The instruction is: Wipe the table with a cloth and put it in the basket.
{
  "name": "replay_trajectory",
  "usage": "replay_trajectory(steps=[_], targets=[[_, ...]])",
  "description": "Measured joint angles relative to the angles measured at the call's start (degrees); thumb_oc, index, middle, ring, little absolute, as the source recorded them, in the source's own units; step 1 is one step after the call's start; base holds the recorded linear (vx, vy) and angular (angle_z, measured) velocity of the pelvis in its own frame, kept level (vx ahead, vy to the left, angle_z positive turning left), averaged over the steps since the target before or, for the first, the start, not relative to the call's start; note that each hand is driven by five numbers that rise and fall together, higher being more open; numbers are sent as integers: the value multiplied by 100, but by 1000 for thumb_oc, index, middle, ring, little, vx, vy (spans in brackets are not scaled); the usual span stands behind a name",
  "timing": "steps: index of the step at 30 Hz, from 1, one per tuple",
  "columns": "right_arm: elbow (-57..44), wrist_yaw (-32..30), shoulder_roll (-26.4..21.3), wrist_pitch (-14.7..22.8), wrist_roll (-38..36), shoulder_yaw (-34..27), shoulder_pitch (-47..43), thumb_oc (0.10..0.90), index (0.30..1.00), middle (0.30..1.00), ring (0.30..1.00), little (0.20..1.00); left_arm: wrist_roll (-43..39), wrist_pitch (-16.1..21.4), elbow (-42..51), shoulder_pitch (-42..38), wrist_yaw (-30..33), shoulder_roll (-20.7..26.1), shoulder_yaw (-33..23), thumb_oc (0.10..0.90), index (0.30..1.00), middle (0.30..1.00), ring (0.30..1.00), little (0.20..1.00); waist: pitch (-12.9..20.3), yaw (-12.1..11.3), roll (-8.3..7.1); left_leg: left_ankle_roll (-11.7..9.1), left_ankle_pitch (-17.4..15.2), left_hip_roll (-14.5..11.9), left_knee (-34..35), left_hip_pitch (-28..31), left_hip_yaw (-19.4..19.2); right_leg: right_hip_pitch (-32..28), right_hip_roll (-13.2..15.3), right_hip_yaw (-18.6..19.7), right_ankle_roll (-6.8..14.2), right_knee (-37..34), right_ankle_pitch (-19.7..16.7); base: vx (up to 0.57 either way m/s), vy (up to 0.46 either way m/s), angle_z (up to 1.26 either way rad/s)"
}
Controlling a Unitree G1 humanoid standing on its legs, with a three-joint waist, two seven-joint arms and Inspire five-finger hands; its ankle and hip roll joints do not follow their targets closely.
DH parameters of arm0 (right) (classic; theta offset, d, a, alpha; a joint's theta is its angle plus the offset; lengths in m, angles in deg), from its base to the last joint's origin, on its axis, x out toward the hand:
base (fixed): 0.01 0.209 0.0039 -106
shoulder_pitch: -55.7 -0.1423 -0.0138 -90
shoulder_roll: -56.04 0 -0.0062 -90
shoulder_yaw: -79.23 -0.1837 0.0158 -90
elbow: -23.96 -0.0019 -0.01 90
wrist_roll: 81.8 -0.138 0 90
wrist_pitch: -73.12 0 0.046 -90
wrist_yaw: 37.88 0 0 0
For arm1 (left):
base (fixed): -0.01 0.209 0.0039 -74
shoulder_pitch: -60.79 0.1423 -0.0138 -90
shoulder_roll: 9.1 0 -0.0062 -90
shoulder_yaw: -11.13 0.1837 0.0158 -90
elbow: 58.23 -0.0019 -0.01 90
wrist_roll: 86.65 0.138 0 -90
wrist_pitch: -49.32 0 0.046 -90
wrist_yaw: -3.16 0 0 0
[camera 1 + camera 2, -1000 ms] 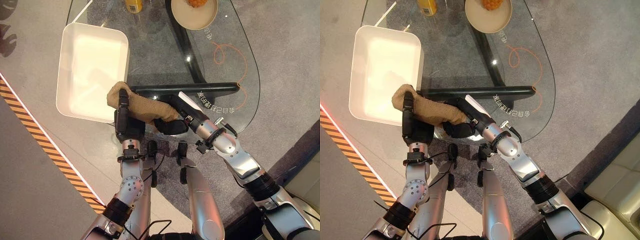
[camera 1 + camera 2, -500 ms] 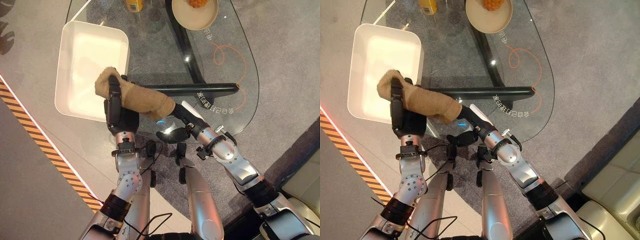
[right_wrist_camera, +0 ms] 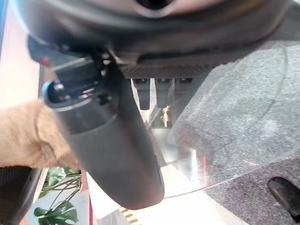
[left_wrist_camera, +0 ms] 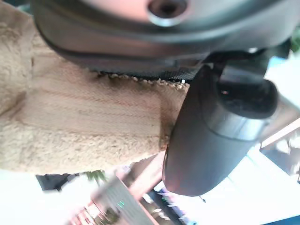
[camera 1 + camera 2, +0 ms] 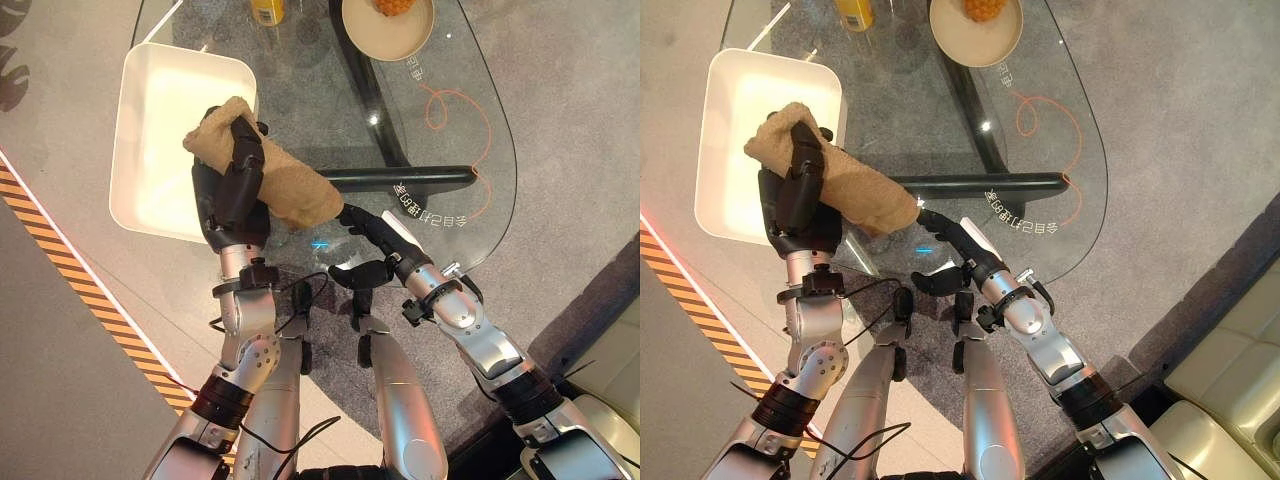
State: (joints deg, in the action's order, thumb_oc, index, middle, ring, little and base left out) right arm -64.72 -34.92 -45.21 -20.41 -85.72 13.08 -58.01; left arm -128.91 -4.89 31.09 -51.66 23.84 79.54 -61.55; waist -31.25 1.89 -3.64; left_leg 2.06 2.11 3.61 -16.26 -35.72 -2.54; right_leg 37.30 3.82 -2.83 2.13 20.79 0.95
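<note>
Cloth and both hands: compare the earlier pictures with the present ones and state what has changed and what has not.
The left hand, curled round the cloth, has raised it higher above the glass table and carried it toward the white basket. The right hand has let go of the cloth and drawn back, fingers straight. The basket, bowl and bottle stayed put.

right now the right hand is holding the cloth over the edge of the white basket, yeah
Not quite: the left hand holds the cloth over the edge of the white basket, as the left eye view shows. The right hand is open beside the cloth.
</note>
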Motion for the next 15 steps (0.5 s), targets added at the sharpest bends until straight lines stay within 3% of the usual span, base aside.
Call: replay_trajectory(steps=[3,6,9,12,15], targets=[[-1,16,2,47,0,-39,154,800,900,900,900,900,656,-102,-18,174,509,98,-35,100,300,300,300,200,-3,-21,6,-1,1,0,-21,-71,6,54,2,-10,-1,8,0,30,123,1],[14,184,-130,218,-7,-251,421,800,900,900,900,900,740,-49,-377,608,-148,860,-479,100,300,300,300,200,-3,-21,25,-2,1,14,13,-71,-29,118,27,13,-6,73,47,70,257,-1],[72,503,-386,240,-9,-669,575,800,900,900,900,900,240,-53,-1861,566,-866,1493,-1497,100,300,300,300,200,-6,2,35,2,-4,69,-14,-85,-149,306,107,74,-16,409,202,46,184,-2],[73,603,-627,249,-5,-942,644,800,900,900,900,900,-116,-41,-2354,615,-791,1610,-2269,100,300,300,300,200,-5,-57,145,19,-19,86,-101,-248,-195,505,122,168,-25,555,248,30,161,-1],[40,631,-753,225,-6,-940,638,800,900,900,900,900,99,29,-2263,626,-377,1695,-2309,100,300,300,300,200,-3,-196,220,-3,-49,79,-200,-421,-205,668,119,176,-33,623,257,22,99,0]])
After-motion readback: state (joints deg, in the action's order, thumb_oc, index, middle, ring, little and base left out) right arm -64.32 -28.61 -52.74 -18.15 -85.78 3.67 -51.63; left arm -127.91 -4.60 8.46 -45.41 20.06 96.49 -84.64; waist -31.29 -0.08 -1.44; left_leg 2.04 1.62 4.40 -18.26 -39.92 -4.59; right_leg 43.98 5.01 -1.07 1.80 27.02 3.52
